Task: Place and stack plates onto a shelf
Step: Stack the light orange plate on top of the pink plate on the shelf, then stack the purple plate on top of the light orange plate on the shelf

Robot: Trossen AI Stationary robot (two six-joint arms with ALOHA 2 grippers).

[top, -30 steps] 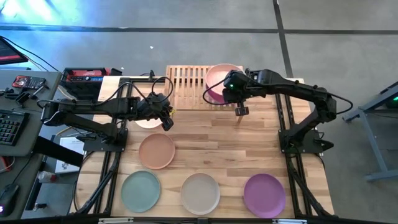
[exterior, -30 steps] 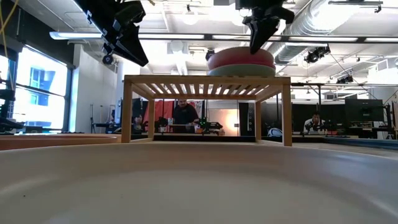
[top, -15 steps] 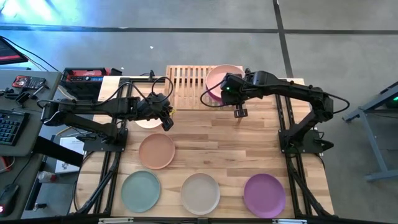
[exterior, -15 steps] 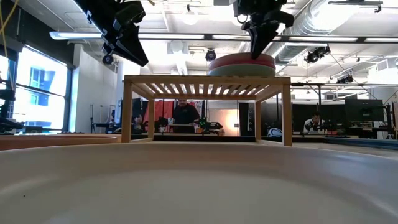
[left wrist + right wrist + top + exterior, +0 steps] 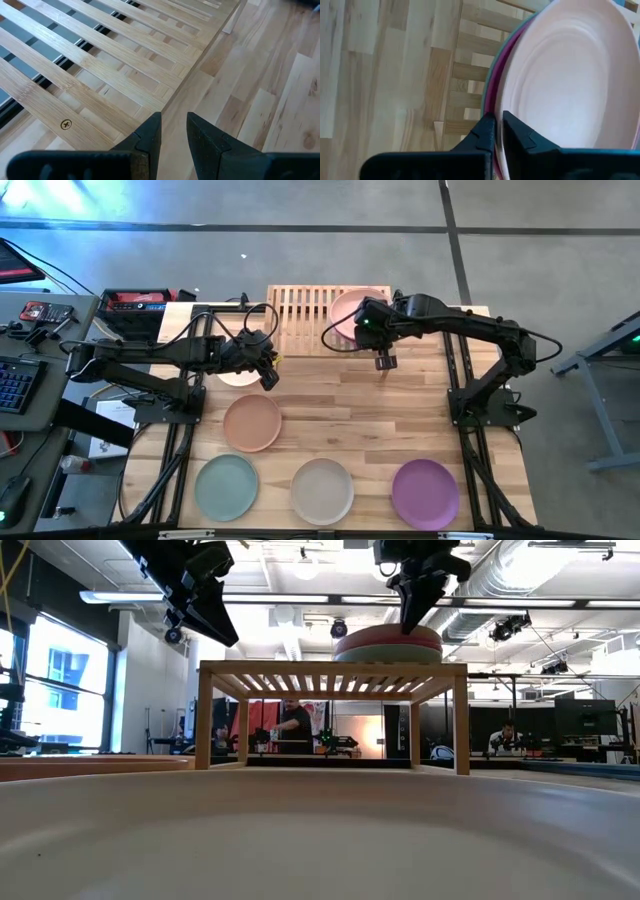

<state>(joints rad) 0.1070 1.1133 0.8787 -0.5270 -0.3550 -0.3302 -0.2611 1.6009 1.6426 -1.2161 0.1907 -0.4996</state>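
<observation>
The shelf [image 5: 300, 320] stands at the table's far edge. On its right half lies a stack: the pale pink plate [image 5: 352, 308] on top, a magenta plate [image 5: 492, 90] under it and a green one [image 5: 388, 654] lowest. My right gripper [image 5: 383, 360] stands at the stack's near right edge, shut on the pink plate's rim. My left gripper [image 5: 268, 377] hangs above the shelf's near left corner, open by a narrow gap and empty. A pale plate [image 5: 236, 377] lies partly hidden under it. My right gripper pinches the pale pink plate's rim [image 5: 507, 100] between its two fingers, at the plate's near right side. The fingers come from above, pointing down [image 5: 413, 620]. The plate lies about level on the magenta plate, on top of the stack.
On the table lie a peach plate [image 5: 252, 422], a mint plate [image 5: 226, 486], a beige plate [image 5: 322, 491] and a purple plate [image 5: 425, 494]. The shelf's left half [image 5: 100, 65] is bare slats. A keyboard and gear lie beyond the table's left edge.
My right gripper has gone down and a little toward the table's left with the pale pink plate. The plate stood raised above the stack and now lies flat on the magenta plate.
</observation>
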